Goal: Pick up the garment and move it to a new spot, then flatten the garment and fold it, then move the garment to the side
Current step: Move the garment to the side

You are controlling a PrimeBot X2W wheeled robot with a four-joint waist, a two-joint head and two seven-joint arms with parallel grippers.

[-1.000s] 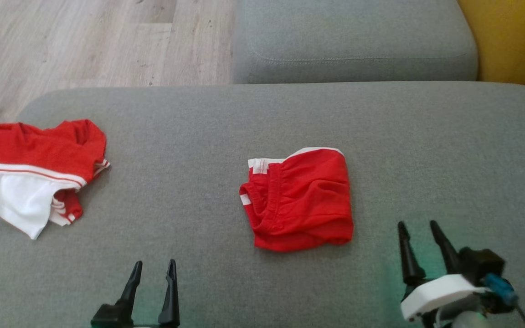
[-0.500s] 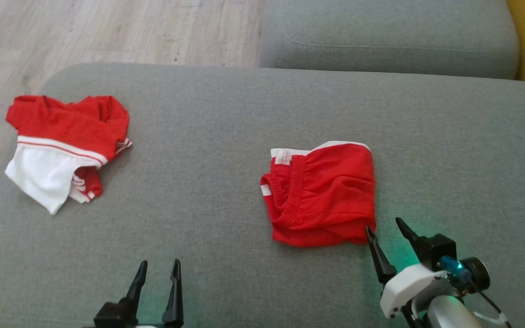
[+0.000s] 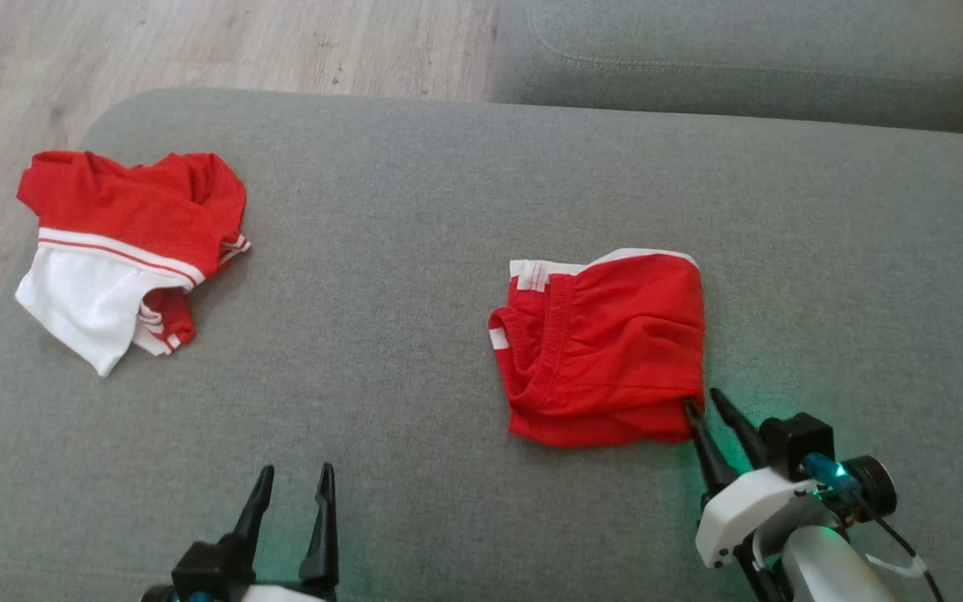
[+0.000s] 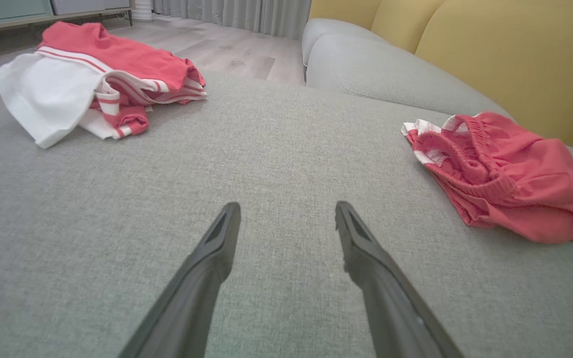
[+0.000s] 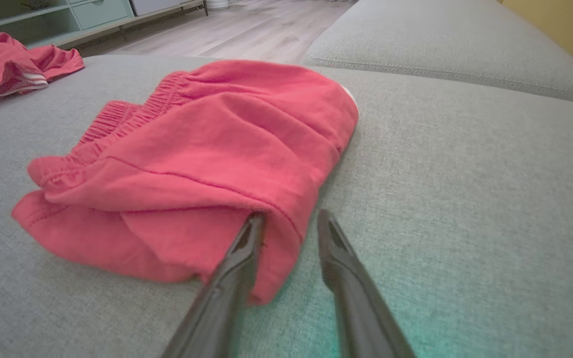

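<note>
My right claw (image 3: 700,398): half-wide, with a clear gap between the two fingers, set at the near right corner of the red shorts (image 3: 607,347)
Right claw's fingers: in the right wrist view one finger is tucked into the fold at that corner, under the top layer of cloth; the other lies outside, over bare cushion just beside the hem; the corner's edge sits between them and is not pinched
My left claw (image 3: 296,468): spread wide, holding nothing, over bare cushion near the front edge, well apart from both garments
Red shorts: folded into a rough square, lying flat on the grey seat cushion (image 3: 415,251), right of its middle; the gathered waistband faces my left and white trim shows along the far edge
Red and white garment (image 3: 114,242): a crumpled heap near the cushion's far left corner, well apart from the shorts
Around: a second grey cushion (image 3: 741,58) behind, wood floor (image 3: 197,42) beyond on the left, a yellow backrest (image 4: 490,44) in the left wrist view
</note>
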